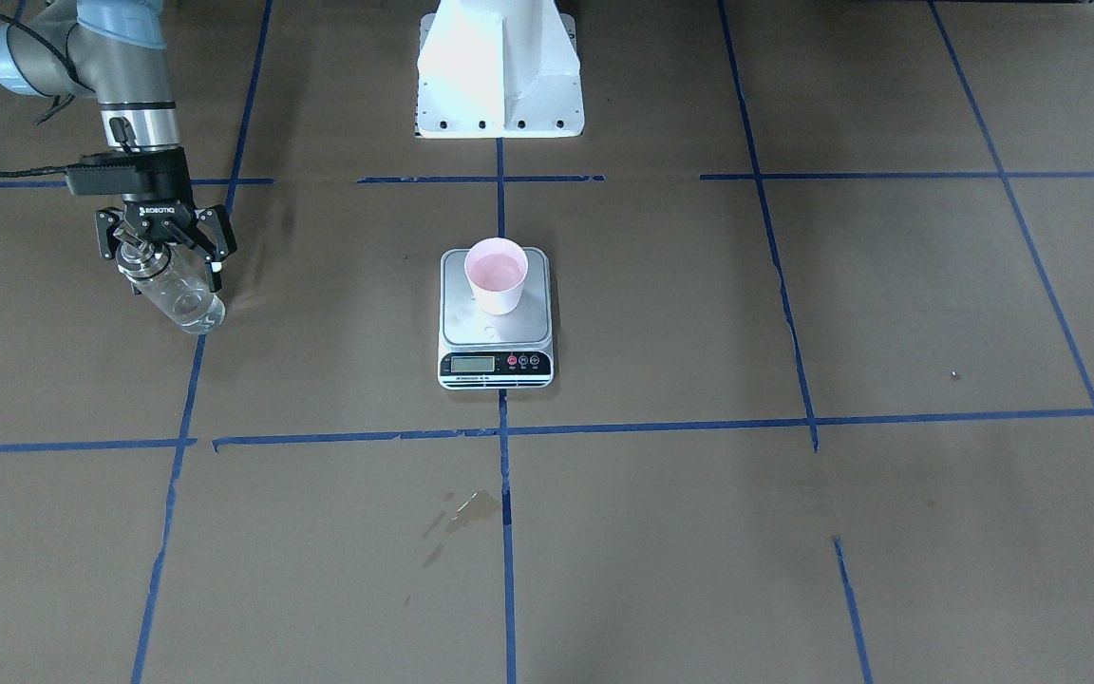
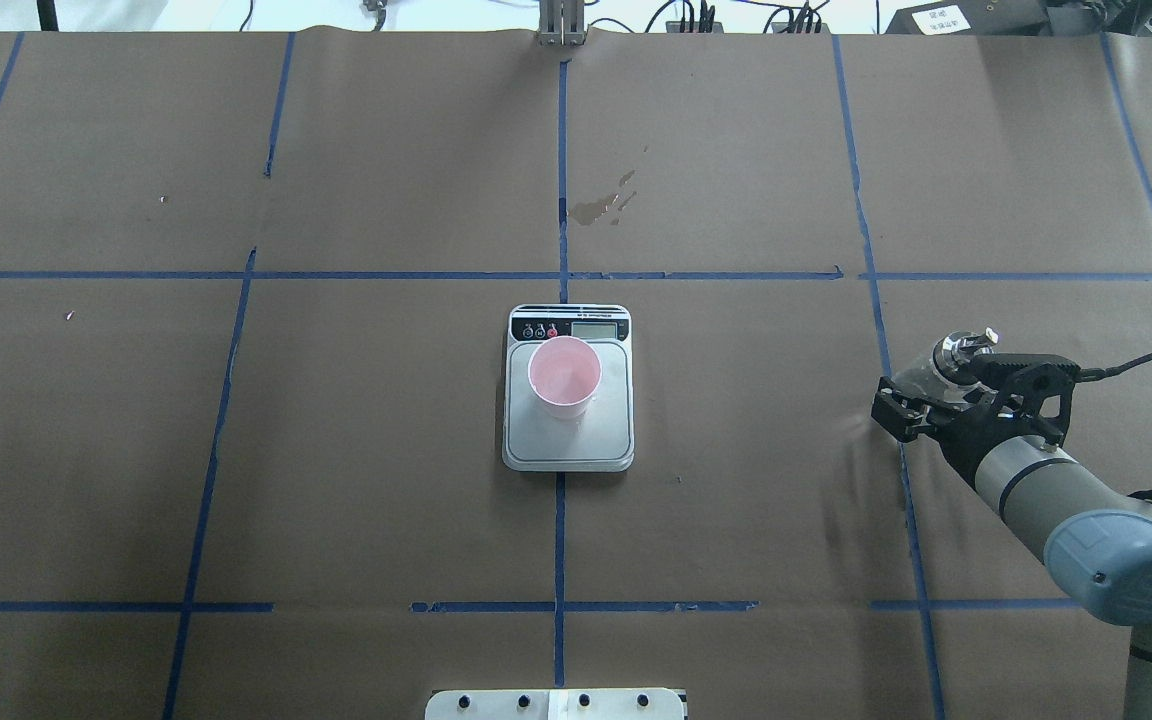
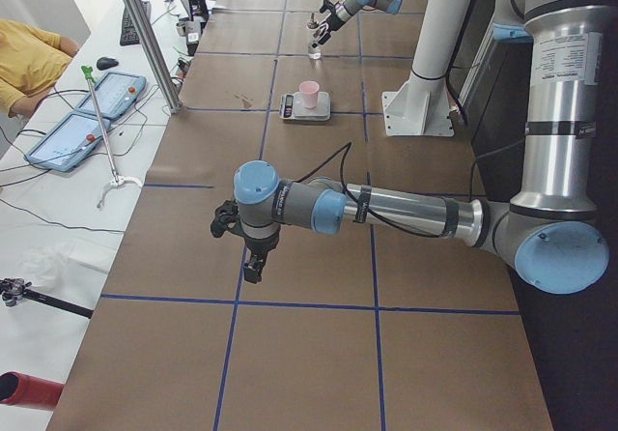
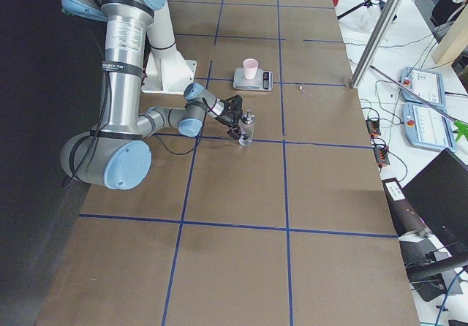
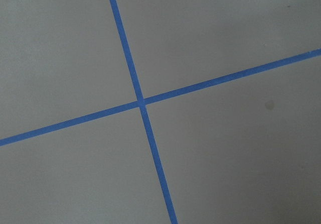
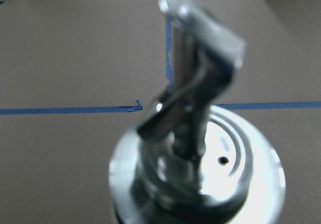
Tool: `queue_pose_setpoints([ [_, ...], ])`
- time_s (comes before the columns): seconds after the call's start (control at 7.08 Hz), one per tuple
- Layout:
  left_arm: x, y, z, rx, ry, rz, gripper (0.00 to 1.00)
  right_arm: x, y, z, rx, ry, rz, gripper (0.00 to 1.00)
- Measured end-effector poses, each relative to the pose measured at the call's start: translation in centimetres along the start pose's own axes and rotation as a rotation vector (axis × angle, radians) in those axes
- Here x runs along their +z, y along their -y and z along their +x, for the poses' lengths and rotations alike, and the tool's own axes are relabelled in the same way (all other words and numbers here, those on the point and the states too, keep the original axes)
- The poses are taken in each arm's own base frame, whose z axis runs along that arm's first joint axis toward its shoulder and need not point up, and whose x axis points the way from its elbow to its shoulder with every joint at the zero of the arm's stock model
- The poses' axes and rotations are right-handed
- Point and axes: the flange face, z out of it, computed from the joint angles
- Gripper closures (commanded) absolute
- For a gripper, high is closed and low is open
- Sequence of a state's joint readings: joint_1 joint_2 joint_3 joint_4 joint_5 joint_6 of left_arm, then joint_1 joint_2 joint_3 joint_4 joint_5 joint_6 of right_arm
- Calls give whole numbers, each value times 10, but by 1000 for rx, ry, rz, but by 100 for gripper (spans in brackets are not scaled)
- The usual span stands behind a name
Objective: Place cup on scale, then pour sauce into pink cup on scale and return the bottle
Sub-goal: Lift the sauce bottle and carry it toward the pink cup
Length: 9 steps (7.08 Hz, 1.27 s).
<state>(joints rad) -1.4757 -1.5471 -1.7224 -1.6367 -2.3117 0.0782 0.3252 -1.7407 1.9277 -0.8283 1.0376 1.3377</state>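
Note:
The pink cup (image 1: 497, 275) stands upright on the rear part of the scale (image 1: 495, 330) at the table's middle; both also show from overhead, the cup (image 2: 564, 375) on the scale (image 2: 608, 432). The clear glass bottle (image 1: 181, 299) with its metal pourer cap (image 6: 200, 148) stands upright on the table far out on my right side. My right gripper (image 1: 165, 268) is around its upper part, jaws still open. The sauce is not discernible. My left gripper (image 3: 252, 265) hangs over bare table, far from the scale; it is open.
The white robot base (image 1: 499, 85) stands behind the scale. A dried stain (image 1: 462, 508) marks the paper in front of the scale. Blue tape lines cross the brown table. A person in yellow (image 3: 24, 64) and control pendants (image 3: 87, 112) are beside the table.

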Motion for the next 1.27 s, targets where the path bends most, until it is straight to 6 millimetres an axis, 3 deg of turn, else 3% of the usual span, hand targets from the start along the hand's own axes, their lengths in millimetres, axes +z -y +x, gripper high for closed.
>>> queue_pose_setpoints([
  [0.14, 0, 0, 0, 0, 0, 0, 0, 0, 0, 0, 5, -1, 2, 100],
  [0.85, 0, 1, 1, 1, 0, 0, 0, -5, 15, -2, 2, -4, 98, 100],
  [1.27, 0, 1, 1, 1, 0, 0, 0, -33, 49, -24, -158, 36, 169, 100],
])
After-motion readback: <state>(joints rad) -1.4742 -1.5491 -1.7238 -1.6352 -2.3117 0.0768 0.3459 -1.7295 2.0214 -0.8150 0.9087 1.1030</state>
